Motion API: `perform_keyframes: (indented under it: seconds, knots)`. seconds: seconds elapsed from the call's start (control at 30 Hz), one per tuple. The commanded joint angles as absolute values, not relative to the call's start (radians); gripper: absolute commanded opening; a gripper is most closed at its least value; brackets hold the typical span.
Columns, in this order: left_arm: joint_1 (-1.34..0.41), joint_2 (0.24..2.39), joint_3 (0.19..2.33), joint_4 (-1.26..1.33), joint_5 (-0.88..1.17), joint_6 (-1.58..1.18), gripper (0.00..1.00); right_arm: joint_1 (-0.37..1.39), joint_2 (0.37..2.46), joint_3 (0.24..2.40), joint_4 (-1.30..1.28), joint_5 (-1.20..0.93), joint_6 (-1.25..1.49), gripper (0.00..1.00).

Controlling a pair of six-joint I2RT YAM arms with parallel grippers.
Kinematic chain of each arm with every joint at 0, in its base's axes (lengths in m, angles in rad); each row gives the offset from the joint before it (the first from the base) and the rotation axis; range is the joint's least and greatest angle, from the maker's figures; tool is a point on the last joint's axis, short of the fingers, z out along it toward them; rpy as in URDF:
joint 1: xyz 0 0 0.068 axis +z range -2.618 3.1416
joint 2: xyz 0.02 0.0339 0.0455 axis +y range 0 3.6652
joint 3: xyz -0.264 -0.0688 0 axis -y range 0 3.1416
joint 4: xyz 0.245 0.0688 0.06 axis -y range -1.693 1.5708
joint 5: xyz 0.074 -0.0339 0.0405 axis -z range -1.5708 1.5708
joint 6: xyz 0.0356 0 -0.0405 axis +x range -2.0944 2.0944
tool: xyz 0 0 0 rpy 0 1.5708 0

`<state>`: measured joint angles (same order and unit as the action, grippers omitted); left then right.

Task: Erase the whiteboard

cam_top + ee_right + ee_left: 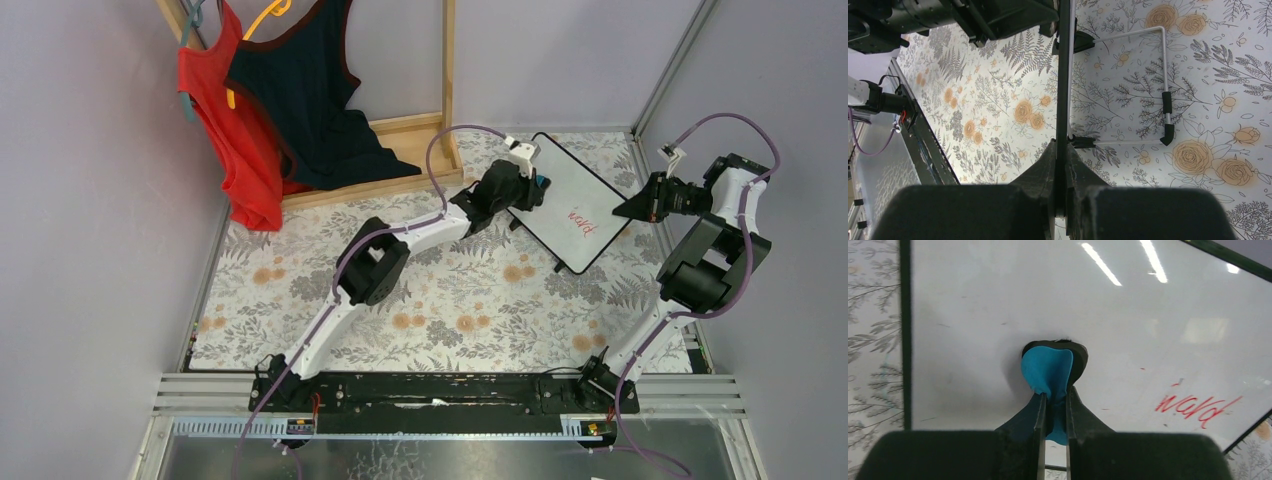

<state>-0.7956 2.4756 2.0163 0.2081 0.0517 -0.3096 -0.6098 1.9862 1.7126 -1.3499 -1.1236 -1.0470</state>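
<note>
The whiteboard (575,190) stands tilted at the back right of the floral table, with a red scribble (580,218) near its lower right. My left gripper (535,186) is shut on a small blue eraser (1048,369) and presses it on the board's white face (988,300), left of the red scribble (1198,409). My right gripper (625,208) is shut on the board's right edge. The right wrist view shows that thin black edge (1063,75) running between the fingers (1048,165), with the board's wire stand (1164,75) behind.
A wooden rack (448,80) with a red top (225,120) and a black top (310,90) stands at the back left. Grey walls close in on both sides. The left arm (973,15) shows at the top of the right wrist view.
</note>
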Motion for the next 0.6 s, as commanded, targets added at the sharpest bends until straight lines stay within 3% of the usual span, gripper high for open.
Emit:
perform_keyframes:
  seconds: [0.0, 0.57]
  knots:
    - [-0.851, 2.510, 2.071, 0.203, 0.072, -0.304, 0.00, -0.590, 1.981, 1.708, -1.390, -1.121, -1.094, 0.00]
    - [-1.019, 2.536, 2.101, 0.225, 0.075, -0.379, 0.00, -0.590, 1.980, 1.689, -1.401, -1.129, -1.120, 0.00]
